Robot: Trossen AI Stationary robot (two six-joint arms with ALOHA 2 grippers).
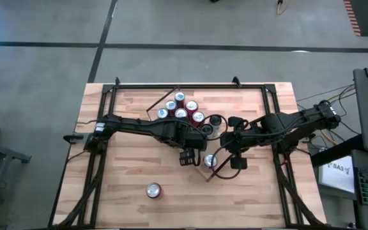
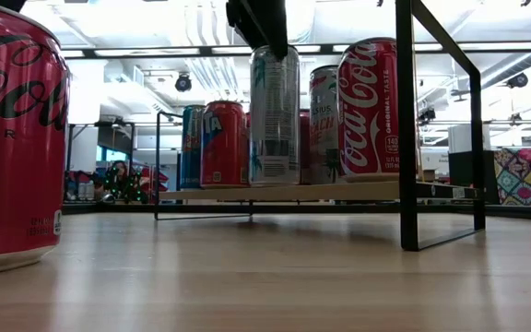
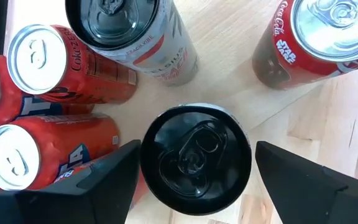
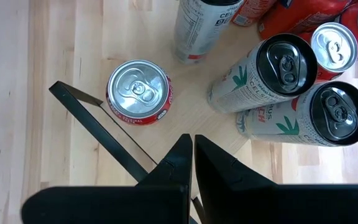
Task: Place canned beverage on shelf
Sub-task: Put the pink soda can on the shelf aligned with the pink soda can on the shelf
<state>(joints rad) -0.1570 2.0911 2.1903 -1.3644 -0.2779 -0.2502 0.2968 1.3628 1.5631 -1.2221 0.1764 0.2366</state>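
While pincer gapes, black-topped can between fingers

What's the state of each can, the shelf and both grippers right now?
Left gripper: open, fingers either side of the black-topped silver can, which stands upright on the light-wood shelf board.
Right gripper: shut, empty, above the shelf's edge.
Red Coca-Cola can with silver top: upright on the shelf.
Two white Celsius cans: upright.
Red cola can on the plank tabletop: upright, off the shelf.
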